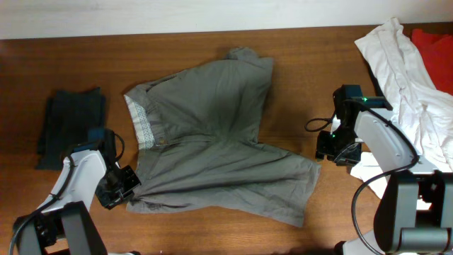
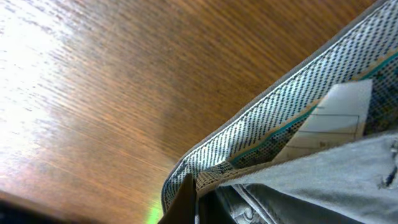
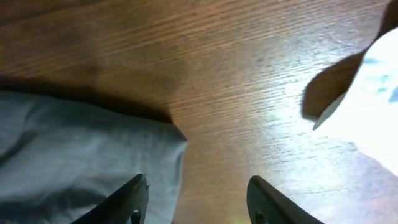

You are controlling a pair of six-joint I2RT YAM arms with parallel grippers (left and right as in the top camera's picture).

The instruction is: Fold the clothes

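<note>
Currently left gripper [image 1: 117,188] is pressed together, pinching the waistband [image 2: 273,118] corner of the shorts [image 1: 212,142] at near left; right gripper [image 3: 198,196] spread over the table [image 1: 297,71], just beside the leg hem. Shorts lie spread mid-table. Further back: dark folded garment [image 1: 71,124] left, white garment [image 1: 410,71] and red garment [image 1: 432,39] far right

Left gripper [image 1: 117,185]: sitting low, jaws pressing fully together. Right gripper [image 3: 196,186]: hanging low, fingers [image 3: 134,196] standing apart, arm [image 1: 382,138] bending inward.

Grey-olive shorts [image 1: 212,134] spread over the middle of the table [image 1: 297,85], waistband [image 1: 141,124] toward my left, pale patterned lining showing. At left edge, dark folded garment [image 1: 71,120]; white garment [image 1: 407,64] and red garment [image 1: 433,41] heaped at far-right corner.
</note>
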